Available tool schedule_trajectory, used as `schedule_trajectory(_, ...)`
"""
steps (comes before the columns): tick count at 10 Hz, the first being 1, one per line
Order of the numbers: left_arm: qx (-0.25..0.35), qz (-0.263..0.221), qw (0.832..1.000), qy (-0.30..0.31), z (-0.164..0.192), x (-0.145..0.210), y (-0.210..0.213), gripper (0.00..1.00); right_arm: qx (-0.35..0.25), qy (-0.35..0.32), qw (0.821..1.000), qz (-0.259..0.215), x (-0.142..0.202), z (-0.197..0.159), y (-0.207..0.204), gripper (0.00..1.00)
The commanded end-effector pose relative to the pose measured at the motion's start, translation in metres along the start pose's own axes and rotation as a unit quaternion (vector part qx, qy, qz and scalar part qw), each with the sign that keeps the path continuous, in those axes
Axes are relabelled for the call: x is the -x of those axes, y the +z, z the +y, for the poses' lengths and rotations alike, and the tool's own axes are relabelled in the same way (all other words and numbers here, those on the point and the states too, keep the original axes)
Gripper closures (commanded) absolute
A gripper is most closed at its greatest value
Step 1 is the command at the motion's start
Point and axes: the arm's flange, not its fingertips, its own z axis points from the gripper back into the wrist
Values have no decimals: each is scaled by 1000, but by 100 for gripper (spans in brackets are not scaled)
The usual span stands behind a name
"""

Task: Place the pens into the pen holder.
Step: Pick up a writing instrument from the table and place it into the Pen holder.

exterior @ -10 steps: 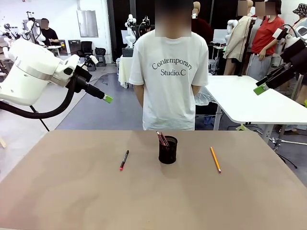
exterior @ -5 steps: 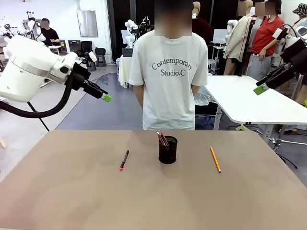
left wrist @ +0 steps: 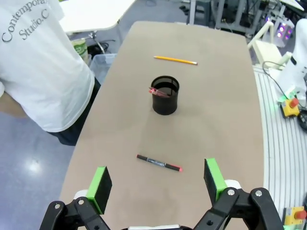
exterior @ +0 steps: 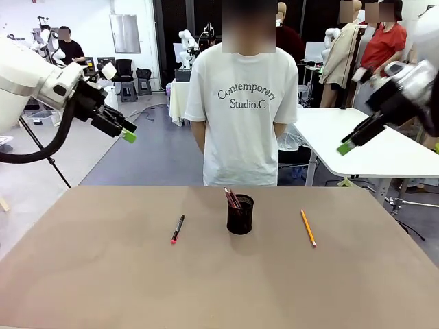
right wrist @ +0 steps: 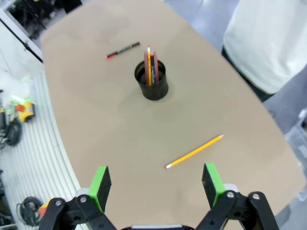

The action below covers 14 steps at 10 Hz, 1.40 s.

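The black mesh pen holder [exterior: 240,214] [left wrist: 165,95] [right wrist: 152,79] stands upright mid-table, and a reddish-brown pen [exterior: 232,198] leans out of its top. To its left a black pen with a red tip [exterior: 178,229] [left wrist: 159,163] [right wrist: 123,50] lies flat. On its right lies a yellow pencil [exterior: 308,228] [left wrist: 175,60] [right wrist: 194,151]. My left gripper [exterior: 127,134] [left wrist: 158,179] hangs open, high above the table's far left. High at the far right, my right gripper [exterior: 345,147] [right wrist: 156,179] is also open. Neither holds anything.
A person in a white T-shirt [exterior: 241,103] stands at the table's far edge, behind the holder, arms back. The brown table [exterior: 103,274] is bare around the pens. A white table [exterior: 370,154] stands behind on the right.
My left arm has drawn back to the left and a little higher. My right arm has swung in from the right edge, its gripper now lower and nearer the middle. The pens and holder have not moved.
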Motion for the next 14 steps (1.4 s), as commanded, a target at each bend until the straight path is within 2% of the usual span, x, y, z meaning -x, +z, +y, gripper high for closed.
schedule_trajectory(1,2,28,1000,-14,-17,3,8,0,42,-38,997,59,-19,0,-33,0)
schedule_trajectory(3,13,50,999,-15,-25,5,8,0,108,-60,984,126,-26,5,-72,0)
schedule_trajectory(4,16,51,998,-16,-25,6,8,0,111,-67,981,145,-28,5,-90,0)
schedule_trajectory(8,13,44,999,-20,-20,4,6,0,196,-86,958,189,-12,-7,-148,0)
schedule_trajectory(9,13,44,999,-20,-20,4,6,0,196,-68,962,176,-9,-9,-149,0)
schedule_trajectory(10,13,44,999,-20,-20,4,6,0,163,-69,968,179,-13,-6,-141,0)
schedule_trajectory(14,13,44,999,-20,-20,4,6,0,163,-69,968,179,-13,-6,-141,0)
